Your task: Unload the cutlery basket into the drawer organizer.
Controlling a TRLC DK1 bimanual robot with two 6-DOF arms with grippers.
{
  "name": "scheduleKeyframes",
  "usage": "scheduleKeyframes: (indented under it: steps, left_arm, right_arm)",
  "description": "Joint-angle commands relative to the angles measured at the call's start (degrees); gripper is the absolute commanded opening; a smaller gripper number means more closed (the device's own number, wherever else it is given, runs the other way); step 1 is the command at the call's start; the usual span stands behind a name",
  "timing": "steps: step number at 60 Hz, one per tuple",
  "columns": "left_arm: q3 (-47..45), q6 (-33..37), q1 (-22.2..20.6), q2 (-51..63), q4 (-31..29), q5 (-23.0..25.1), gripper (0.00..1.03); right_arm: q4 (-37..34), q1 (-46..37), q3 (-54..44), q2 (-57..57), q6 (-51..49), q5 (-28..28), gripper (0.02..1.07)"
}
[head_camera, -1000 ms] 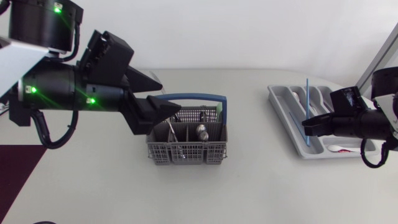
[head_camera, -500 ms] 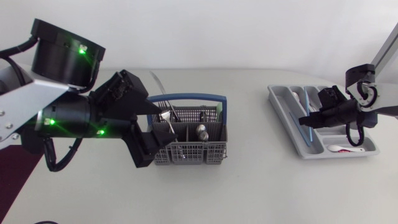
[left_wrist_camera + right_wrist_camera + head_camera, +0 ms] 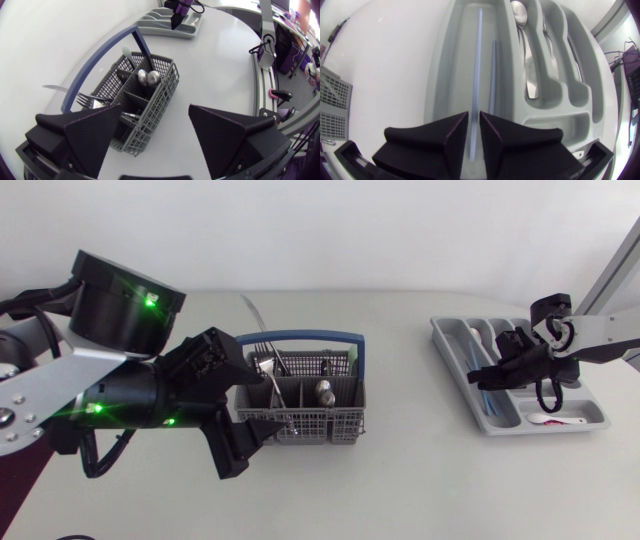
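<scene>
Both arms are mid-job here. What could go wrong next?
1. The open left gripper sits right at the cutlery basket; a finger could shove or tip it.
2. The right gripper is only slightly open at a blue stick low in the drawer organizer; pulling away now may drag it out.

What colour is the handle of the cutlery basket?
Blue: the handle arches over the grey cutlery basket. The head view shows it best.

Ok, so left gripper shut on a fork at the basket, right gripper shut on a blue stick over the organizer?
No. The left wrist view shows the left gripper open at the basket; the right gripper is slightly open at the blue stick in the organizer.
</scene>
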Motion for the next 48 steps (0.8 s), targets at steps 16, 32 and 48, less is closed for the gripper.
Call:
scheduleKeyframes:
  steps: [16, 32, 48]
  left_arm:
    - [-3.62, 1.97, -1.02, -1.35, 1.97, -0.65, 0.93]
    - [-4.76, 1.89, -2.69, -1.0, 3.9, -2.23, 0.93]
    - [-6.43, 1.8, -3.31, -0.73, 6.19, -3.02, 0.93]
  right_arm:
    - [-2.88, 5.63, -5.68, -16.32, 1.62, -4.91, 0.7]
    - [-7.54, 23.38, -10.42, -31.7, 5.84, -10.71, 0.7]
    - [-7.81, 36.21, -9.54, -31.0, 13.49, -13.0, 0.64]
